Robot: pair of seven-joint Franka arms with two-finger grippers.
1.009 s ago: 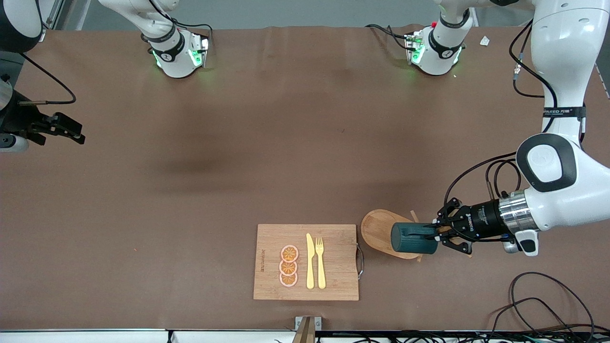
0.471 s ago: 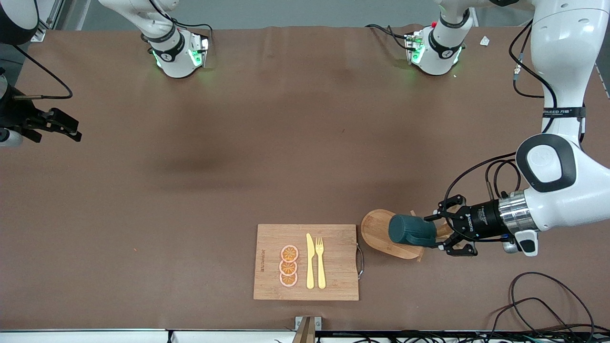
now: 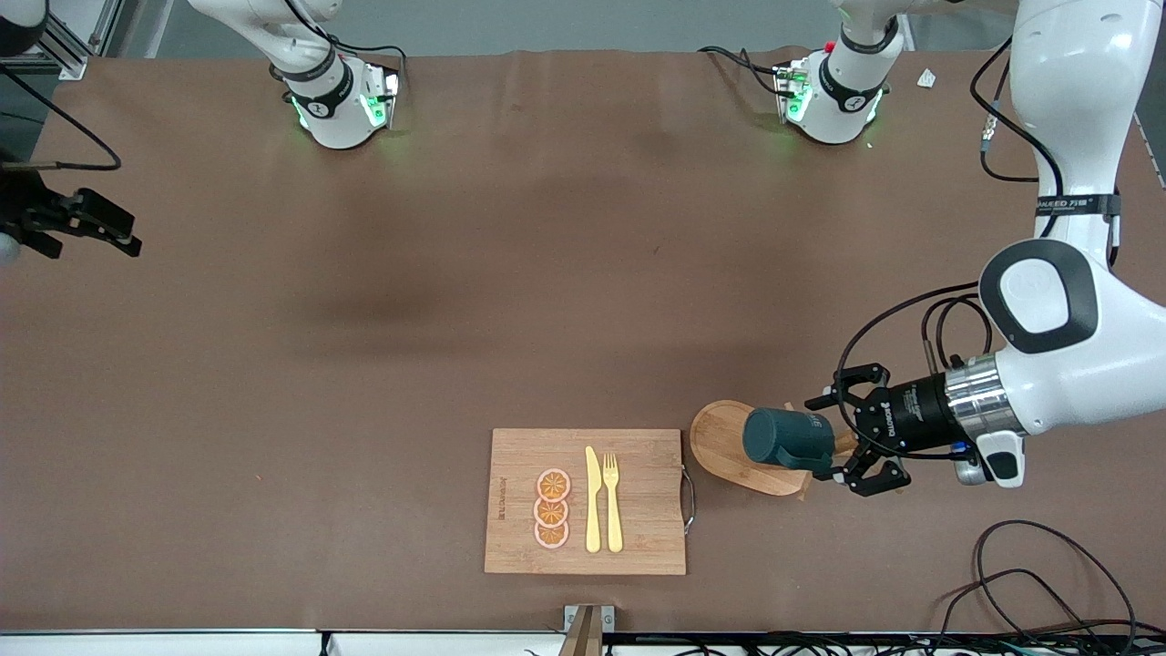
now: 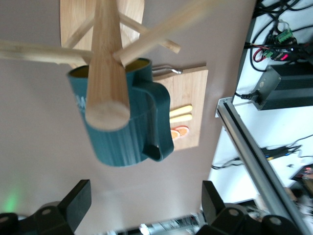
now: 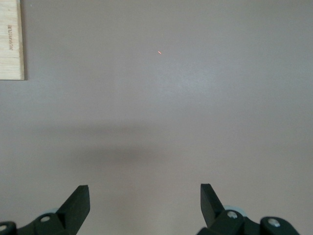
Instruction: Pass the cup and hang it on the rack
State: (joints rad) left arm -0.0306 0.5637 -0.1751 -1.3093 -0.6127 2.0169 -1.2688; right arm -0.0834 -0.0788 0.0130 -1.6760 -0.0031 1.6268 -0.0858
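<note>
The dark teal cup (image 3: 785,439) hangs sideways on the bamboo rack (image 3: 718,444), above its oval base. In the left wrist view the cup (image 4: 122,134) sits among the pegs beside the central post (image 4: 105,63), with its yellow inside toward the base and its handle outward. I cannot tell which peg bears it. My left gripper (image 3: 833,439) is open and level with the cup, on the side toward the left arm's end, its fingers (image 4: 78,196) apart from the cup. My right gripper (image 3: 123,239) is open and empty over the table's edge at the right arm's end.
A wooden cutting board (image 3: 638,538) holding orange slices (image 3: 552,508), a yellow knife and a yellow fork lies beside the rack base, toward the right arm's end. Its corner shows in the right wrist view (image 5: 11,39). Cables lie near the front edge below the left arm.
My left gripper let go of the cup, opened wide and drew back a little; the cup stayed on the rack. My right gripper drifted away toward its table edge.
</note>
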